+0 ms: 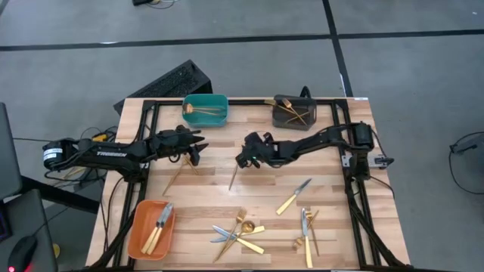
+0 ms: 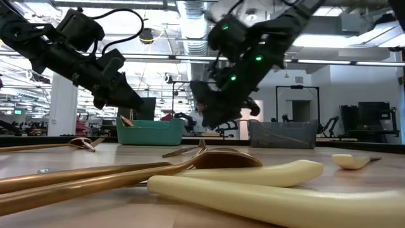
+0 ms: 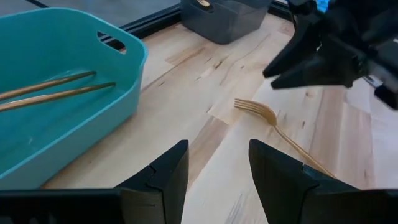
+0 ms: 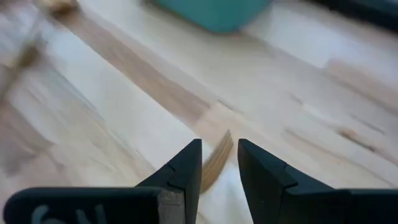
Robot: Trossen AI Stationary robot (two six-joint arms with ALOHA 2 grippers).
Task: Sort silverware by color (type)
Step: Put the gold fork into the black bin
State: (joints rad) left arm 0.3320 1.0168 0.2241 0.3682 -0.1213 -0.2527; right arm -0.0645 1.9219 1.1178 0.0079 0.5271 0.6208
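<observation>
A gold fork (image 1: 234, 175) lies flat on the wooden table (image 1: 333, 181) near its middle. My right gripper (image 1: 242, 159) hovers open just over the fork's tine end (image 4: 216, 163), which shows between and beyond its fingertips (image 4: 219, 146), apart from them. My left gripper (image 1: 200, 145) stands open and empty in front of the teal bin (image 3: 56, 93), which holds two gold pieces (image 3: 56, 93). Another gold piece (image 1: 180, 175) lies on the table below the left gripper. More silverware (image 1: 238, 230) lies heaped near the front edge.
A dark grey bin (image 1: 293, 112) with gold forks stands at the far right. An orange bin (image 1: 151, 228) with knives sits at the near left. A knife (image 1: 293, 196) and another small heap (image 1: 306, 230) lie at the near right. Black frame rails (image 1: 355, 196) run along the table's sides.
</observation>
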